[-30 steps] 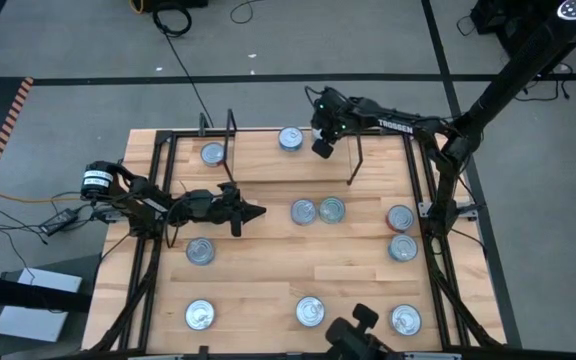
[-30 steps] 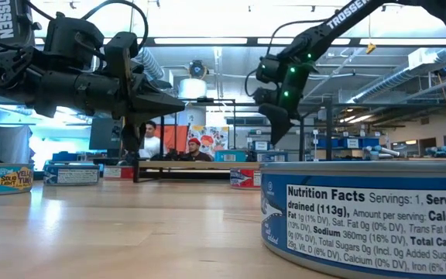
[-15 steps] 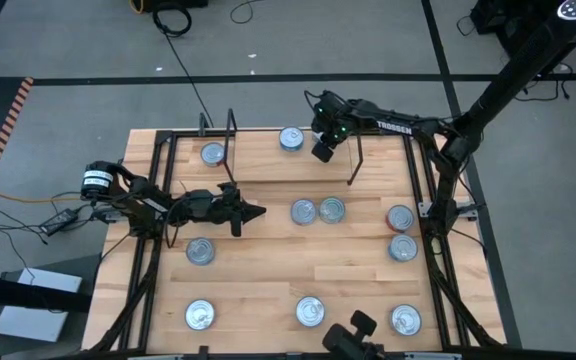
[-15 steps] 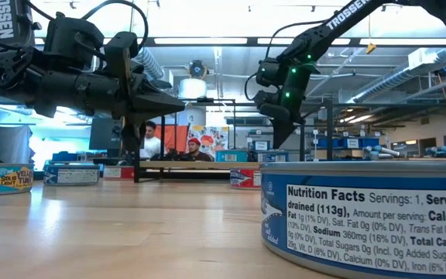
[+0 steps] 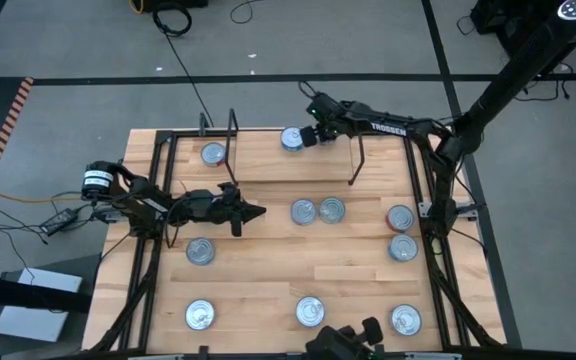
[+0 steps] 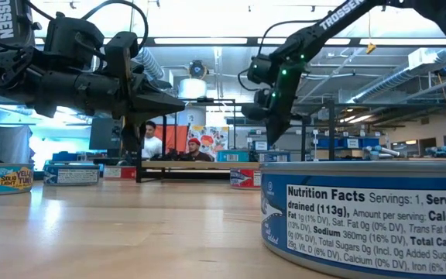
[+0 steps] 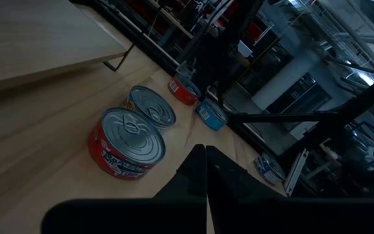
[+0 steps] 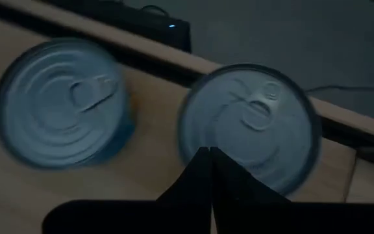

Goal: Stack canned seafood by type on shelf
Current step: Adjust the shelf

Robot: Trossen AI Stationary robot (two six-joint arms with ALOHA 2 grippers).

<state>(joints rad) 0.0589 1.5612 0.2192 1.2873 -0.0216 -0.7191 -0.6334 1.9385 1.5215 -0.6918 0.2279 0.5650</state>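
A red side label and ribbed silver lid are shown on the tin [image 7: 127,144] nearest the black left hand [image 7: 204,170]; a blue-labelled tin [image 7: 211,114] lies beyond, on the pale wood worktop [image 7: 37,136].

The right gripper [image 5: 311,134] is swung from beside the shelf's [image 5: 268,160] right end frame toward the tin [image 5: 290,138] on it, now just beside that tin.

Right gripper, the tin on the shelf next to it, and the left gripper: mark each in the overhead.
right gripper [image 5: 308,134], high view, closed fingertips over the shelf.
tin on the shelf [image 5: 290,139], high view, centre of its silver lid.
left gripper [image 5: 258,211], high view, closed fingertips above the table.
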